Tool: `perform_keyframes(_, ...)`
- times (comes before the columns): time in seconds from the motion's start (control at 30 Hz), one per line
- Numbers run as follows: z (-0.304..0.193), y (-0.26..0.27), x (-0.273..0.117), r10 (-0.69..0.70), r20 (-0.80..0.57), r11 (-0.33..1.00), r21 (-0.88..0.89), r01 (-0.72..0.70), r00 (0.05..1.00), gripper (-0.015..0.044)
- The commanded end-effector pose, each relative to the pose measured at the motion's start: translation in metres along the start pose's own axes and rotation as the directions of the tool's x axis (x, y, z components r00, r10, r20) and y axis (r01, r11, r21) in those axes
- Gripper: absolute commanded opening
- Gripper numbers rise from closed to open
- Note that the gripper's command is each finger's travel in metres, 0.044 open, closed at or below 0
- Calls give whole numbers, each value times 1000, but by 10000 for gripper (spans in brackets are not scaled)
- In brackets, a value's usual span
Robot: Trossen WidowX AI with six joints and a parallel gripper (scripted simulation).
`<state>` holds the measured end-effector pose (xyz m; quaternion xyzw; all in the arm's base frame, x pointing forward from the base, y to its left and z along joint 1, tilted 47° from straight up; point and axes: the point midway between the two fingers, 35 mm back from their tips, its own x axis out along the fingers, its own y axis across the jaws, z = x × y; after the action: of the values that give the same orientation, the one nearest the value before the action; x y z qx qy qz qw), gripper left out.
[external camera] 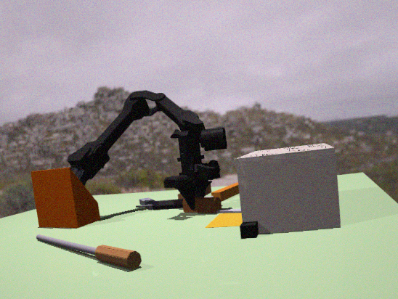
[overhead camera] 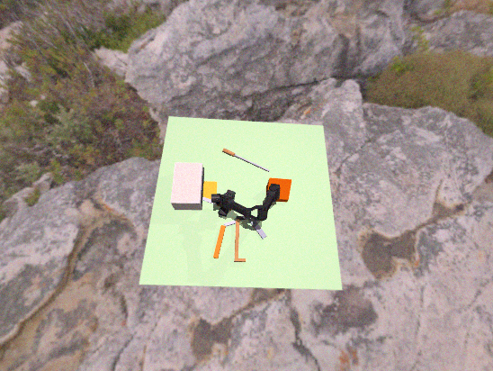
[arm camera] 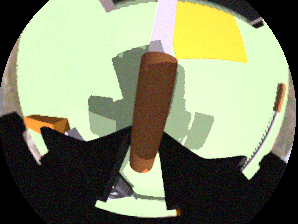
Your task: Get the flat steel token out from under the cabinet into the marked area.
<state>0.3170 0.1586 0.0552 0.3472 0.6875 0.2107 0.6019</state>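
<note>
My gripper (external camera: 192,206) (arm camera: 146,131) points down and is shut on the brown handle (external camera: 210,205) (arm camera: 154,100) of a tool, low over the table. The tool's flat pale blade (overhead camera: 207,200) (external camera: 230,210) (arm camera: 163,25) runs from the handle toward the cabinet (overhead camera: 188,182) (external camera: 287,192), along one side of the yellow marked area (overhead camera: 210,187) (external camera: 225,220) (arm camera: 210,32). The blade's far end is hidden. The token does not show in any view, and the vent slots are not visible.
A rod with an orange-brown handle (overhead camera: 228,152) (external camera: 118,257) (arm camera: 280,97) lies apart on the table. An orange-handled tool (overhead camera: 219,243) and a thin L-ended stick (overhead camera: 237,243) lie beside the arm. An orange block (overhead camera: 283,190) (external camera: 54,199) stands at the arm's base. A small black block (external camera: 249,229) is at the cabinet's corner.
</note>
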Motion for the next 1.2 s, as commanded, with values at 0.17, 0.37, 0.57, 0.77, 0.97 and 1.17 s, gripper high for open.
perform_keyframes(0.17,12,1,0,3,1,1000,-6,-3,1000,0)
perform_keyframes(0.37,19,1,0,3,1,1000,-6,-3,1000,0)
perform_keyframes(0.57,25,1,0,3,1,1000,-6,-3,1000,0)
perform_keyframes(0.77,31,1,0,3,2,1000,-7,-3,1000,0)
perform_keyframes(0.97,38,2,0,3,2,1000,-7,-3,1000,0)
perform_keyframes(1.17,44,2,0,3,2,1000,-7,-3,1000,0)
